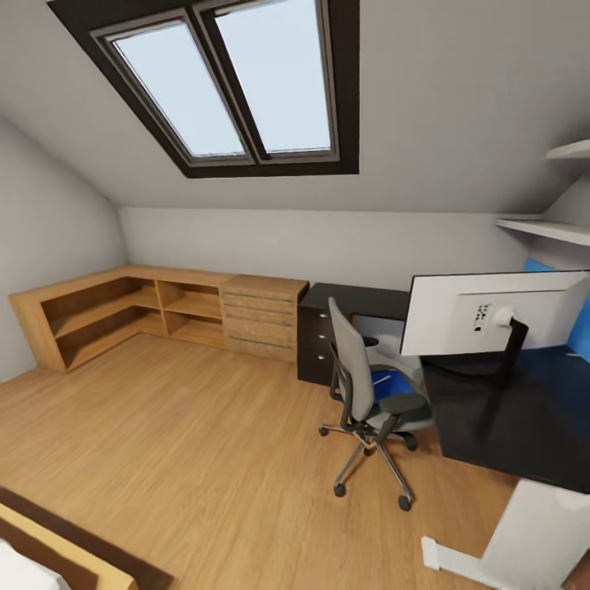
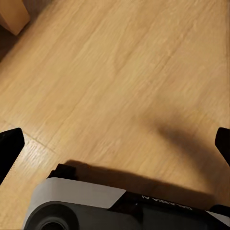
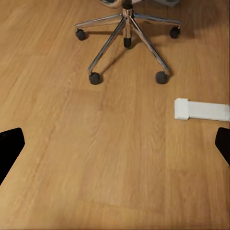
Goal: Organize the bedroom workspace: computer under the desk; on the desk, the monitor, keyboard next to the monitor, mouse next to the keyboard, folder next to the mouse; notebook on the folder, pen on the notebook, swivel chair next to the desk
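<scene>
The swivel chair stands on the wood floor with its grey back towards me, close against the black desk. The blue folder lies on its seat, partly hidden by the backrest. On the desk stands the monitor, seen from behind with a pale back and a black neck. The chair's chrome base appears in the right wrist view. My left gripper and right gripper are both open over bare floor, holding nothing. Computer, keyboard, mouse, notebook and pen are out of view.
Black drawers end the desk's far wing, beside a light wooden drawer unit and corner shelving. The desk's white leg and foot rest on the floor. A bed corner sits near left. A blue wall panel is behind the desk.
</scene>
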Motion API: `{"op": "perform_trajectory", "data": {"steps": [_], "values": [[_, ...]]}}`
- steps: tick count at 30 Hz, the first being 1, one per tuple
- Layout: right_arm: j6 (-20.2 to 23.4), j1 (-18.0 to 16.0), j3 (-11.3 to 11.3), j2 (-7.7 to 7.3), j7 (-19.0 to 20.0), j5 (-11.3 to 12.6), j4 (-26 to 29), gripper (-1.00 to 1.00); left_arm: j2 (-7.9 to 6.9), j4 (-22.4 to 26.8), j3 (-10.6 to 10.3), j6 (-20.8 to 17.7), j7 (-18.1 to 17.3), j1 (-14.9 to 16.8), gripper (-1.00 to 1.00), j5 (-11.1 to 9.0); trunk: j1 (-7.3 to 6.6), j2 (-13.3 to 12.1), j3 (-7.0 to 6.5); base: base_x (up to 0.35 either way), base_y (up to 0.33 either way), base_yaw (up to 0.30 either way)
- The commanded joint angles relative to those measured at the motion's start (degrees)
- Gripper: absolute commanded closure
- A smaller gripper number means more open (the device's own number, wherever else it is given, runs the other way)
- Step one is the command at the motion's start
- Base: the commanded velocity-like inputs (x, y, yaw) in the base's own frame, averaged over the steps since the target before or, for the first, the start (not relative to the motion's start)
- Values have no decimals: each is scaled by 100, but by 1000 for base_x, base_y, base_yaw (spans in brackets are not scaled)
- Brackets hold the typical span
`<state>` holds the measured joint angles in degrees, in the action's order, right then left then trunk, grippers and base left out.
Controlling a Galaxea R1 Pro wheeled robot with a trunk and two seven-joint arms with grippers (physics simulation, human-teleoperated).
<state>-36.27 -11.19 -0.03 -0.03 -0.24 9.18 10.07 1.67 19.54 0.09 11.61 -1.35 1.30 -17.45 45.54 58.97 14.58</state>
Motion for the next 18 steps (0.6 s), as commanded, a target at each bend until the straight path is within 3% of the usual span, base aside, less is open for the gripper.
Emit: {"op": "perform_trajectory", "data": {"steps": [1,11,18], "values": [[-18,-6,3,0,-2,14,-5,-100,0,-2,0,16,-14,2,-100,-40,1,5,7,36,70,-300],[-14,-6,3,-6,-2,14,-5,-100,-2,-2,0,16,-22,2,-100,-45,1,5,7,22,24,-300],[-13,-6,3,-6,-2,14,-5,-100,-2,-2,3,16,-23,2,-100,-48,1,5,7,216,174,-300]]}}
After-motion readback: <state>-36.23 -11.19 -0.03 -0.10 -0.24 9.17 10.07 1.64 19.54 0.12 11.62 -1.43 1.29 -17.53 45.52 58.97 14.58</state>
